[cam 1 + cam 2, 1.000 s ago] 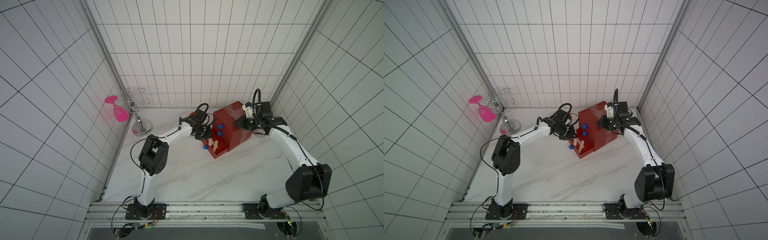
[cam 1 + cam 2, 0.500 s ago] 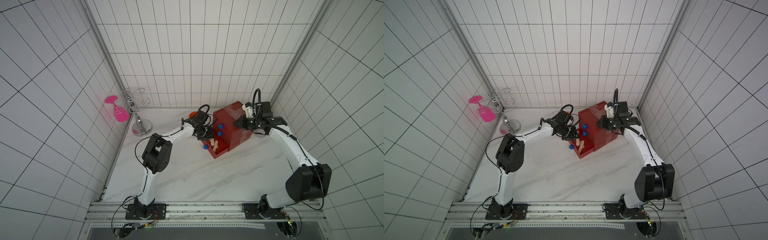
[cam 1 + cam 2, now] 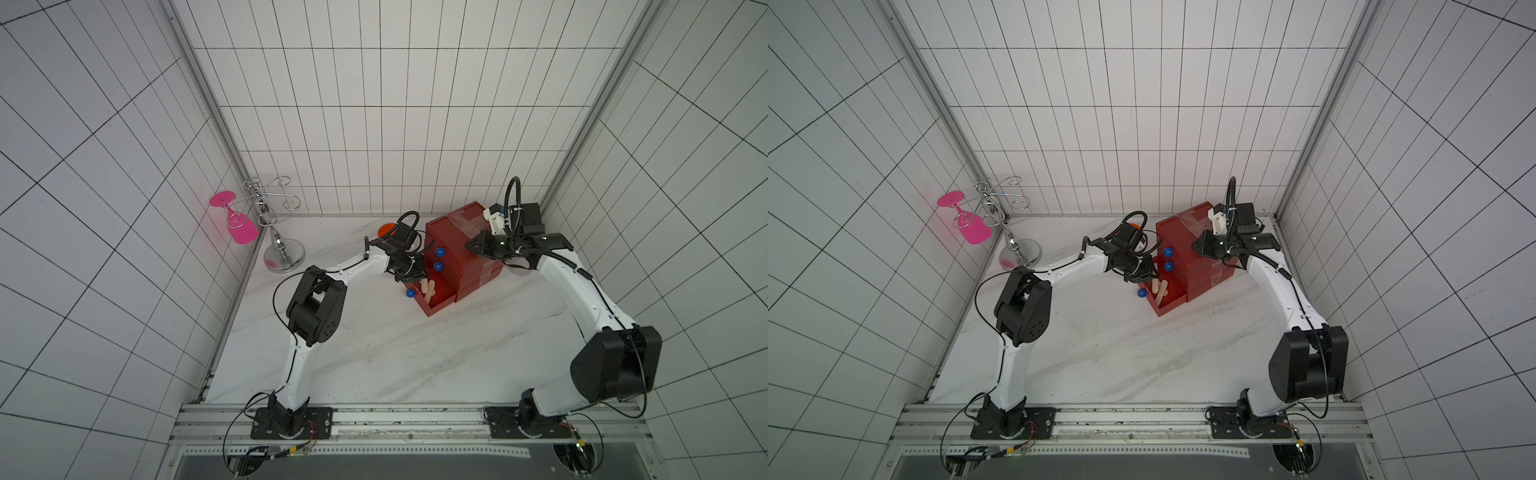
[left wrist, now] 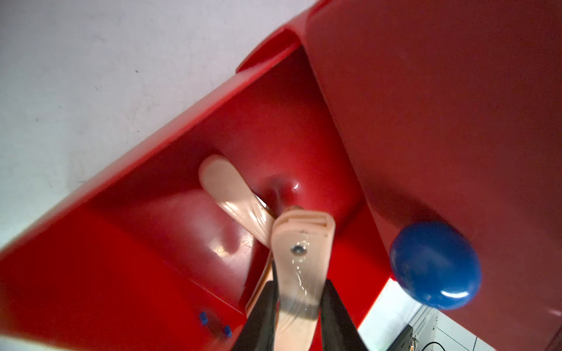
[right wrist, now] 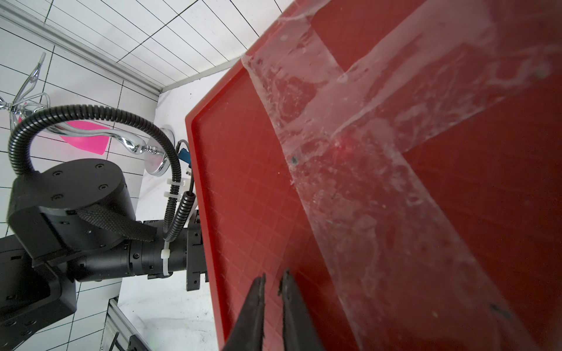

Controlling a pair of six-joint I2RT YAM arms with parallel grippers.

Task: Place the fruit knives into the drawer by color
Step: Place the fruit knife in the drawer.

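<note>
The peach knife (image 4: 301, 258) sits lengthwise between the two black fingers (image 4: 261, 316) of the left gripper (image 4: 299, 284), which press on its narrow edges and hold it. Its long axis follows the fingers' own line. Its squared, slotted end, fixed with a small screw, points out past the fingertips and down into the pulled-out bottom drawer (image 4: 152, 258).

Just beyond that end a second peach knife (image 4: 231, 191) lies on the drawer floor. It crosses obliquely under the held one's tip, with its rounded end aimed away from the fingers toward the drawer wall that borders the white table. Off to one side of the fingers, a blue knob (image 4: 435, 264) sticks out from the closed drawer front above.

In a top view the same gripper (image 3: 411, 274) hangs over the open drawer, close against the face of the red chest (image 3: 461, 245).

The right gripper (image 5: 272, 278) is over the chest's top. Its fingers are barely parted with nothing between them, and whether the tips touch the surface cannot be told. Clear tape (image 5: 349, 182) crosses the top just beyond the fingertips.
</note>
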